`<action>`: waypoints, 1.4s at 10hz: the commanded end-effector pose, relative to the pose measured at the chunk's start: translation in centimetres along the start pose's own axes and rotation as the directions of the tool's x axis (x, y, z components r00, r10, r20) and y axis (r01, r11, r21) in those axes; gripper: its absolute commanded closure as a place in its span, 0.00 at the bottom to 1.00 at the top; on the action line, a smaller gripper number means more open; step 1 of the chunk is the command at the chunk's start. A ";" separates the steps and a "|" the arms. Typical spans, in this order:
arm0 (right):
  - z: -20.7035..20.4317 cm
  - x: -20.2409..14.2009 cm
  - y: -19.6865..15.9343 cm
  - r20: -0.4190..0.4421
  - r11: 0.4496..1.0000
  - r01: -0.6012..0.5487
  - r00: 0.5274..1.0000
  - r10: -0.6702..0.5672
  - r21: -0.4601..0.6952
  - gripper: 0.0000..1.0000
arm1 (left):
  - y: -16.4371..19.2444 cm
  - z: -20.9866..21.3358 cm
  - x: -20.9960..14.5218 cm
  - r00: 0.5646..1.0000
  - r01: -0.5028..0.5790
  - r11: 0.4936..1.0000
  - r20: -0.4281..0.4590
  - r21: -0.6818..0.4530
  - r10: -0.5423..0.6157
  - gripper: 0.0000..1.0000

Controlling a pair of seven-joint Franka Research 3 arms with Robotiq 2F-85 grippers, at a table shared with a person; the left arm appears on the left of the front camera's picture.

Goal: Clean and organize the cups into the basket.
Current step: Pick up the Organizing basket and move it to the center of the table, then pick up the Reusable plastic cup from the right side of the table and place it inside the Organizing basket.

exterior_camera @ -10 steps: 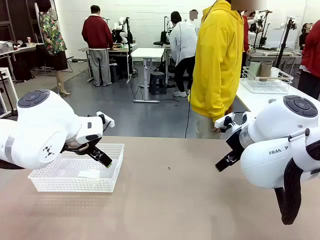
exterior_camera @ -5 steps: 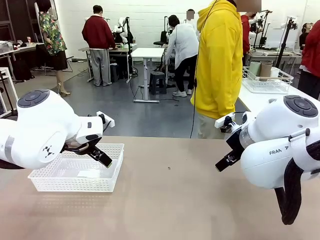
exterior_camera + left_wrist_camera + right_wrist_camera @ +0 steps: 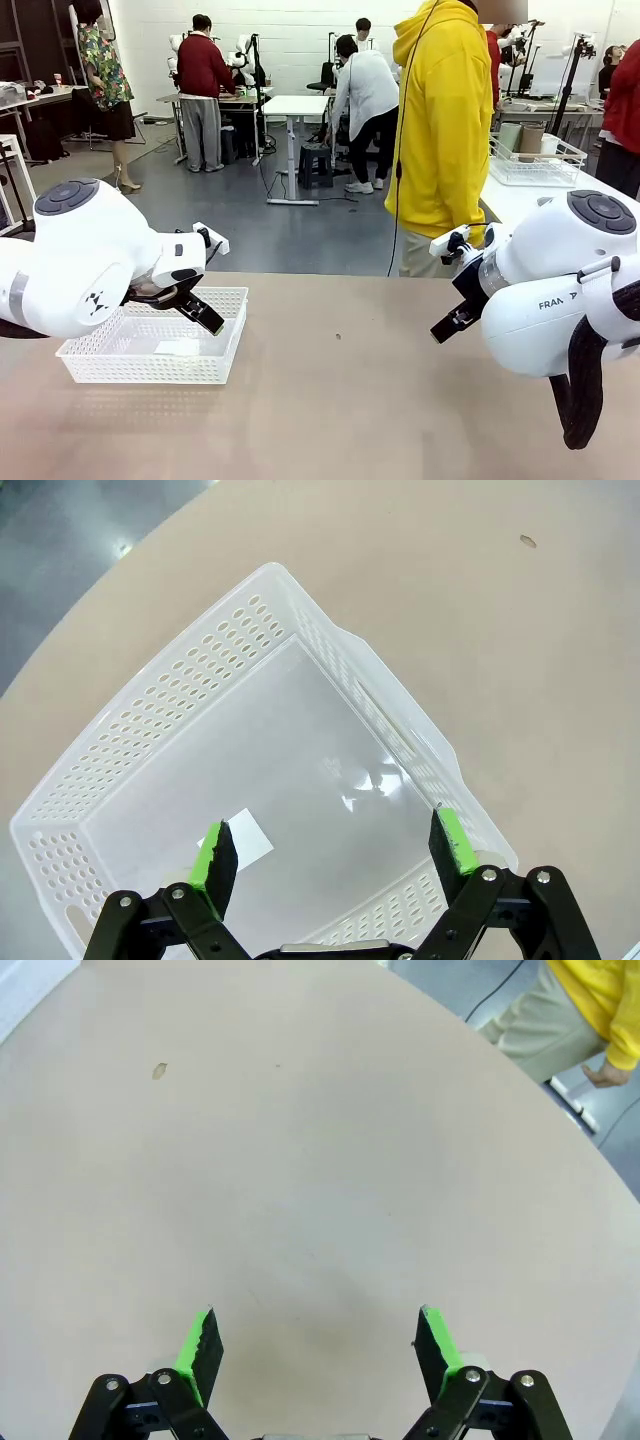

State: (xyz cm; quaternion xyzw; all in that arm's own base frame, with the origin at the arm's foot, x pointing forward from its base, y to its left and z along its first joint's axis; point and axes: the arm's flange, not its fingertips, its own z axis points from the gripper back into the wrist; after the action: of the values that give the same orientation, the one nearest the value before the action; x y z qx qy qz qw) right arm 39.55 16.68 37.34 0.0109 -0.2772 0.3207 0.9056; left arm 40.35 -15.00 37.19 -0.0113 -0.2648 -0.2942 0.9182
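The white perforated basket [image 3: 150,366] sits on the tan table at the left, holding nothing but a small white slip of paper. My left gripper [image 3: 206,318] hangs just above its right half, and in the left wrist view the left gripper [image 3: 335,842] stands open over the basket [image 3: 200,670] floor. My right gripper [image 3: 452,325] hovers open over bare table at the right, with nothing between its green pads [image 3: 203,1345]. A pale green cup [image 3: 510,135] and a brown cup [image 3: 532,139] stand in a white wire rack [image 3: 530,172] on the side table at the far right.
A person in a yellow hoodie [image 3: 440,130] stands at the table's far edge, back turned, one hand [image 3: 606,1074] hanging near the edge. The tan table [image 3: 340,400] stretches between my two arms. A small mark [image 3: 159,1070] lies on it.
The person in yellow has shifted slightly to the right. Neither arm nor the basket has moved.
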 end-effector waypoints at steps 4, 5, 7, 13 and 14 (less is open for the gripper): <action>0.0 0.0 0.0 0.000 1.000 0.000 1.000 0.000 0.000 0.00 | 0.0 0.0 0.0 1.000 0.000 1.000 0.000 0.000 0.000 0.00; 0.0 0.0 0.0 0.000 1.000 0.000 1.000 0.000 0.000 0.00 | 0.0 0.0 0.0 1.000 0.000 1.000 0.000 0.000 0.000 0.00; 9.5 0.7 -0.5 0.028 0.995 0.011 1.000 -0.008 -0.101 0.00 | -0.6 9.9 1.0 0.995 0.067 0.997 0.076 -0.030 -0.065 0.00; 25.8 2.4 0.7 -0.056 0.975 0.020 0.998 -0.033 -0.221 0.00 | -2.7 26.2 2.1 0.991 0.136 0.990 -0.018 0.032 -0.136 0.00; 24.9 1.7 -0.3 -0.055 0.984 0.001 0.998 -0.011 -0.176 0.00 | -2.5 24.5 1.5 0.994 0.102 0.994 -0.026 -0.029 -0.103 0.00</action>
State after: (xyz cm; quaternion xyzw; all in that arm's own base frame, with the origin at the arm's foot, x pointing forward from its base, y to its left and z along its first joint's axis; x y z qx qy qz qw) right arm 27.19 12.90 61.17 -0.0821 -0.2818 0.2895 0.9110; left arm 27.09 -13.64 60.65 0.0018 -0.2517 -0.3470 0.9035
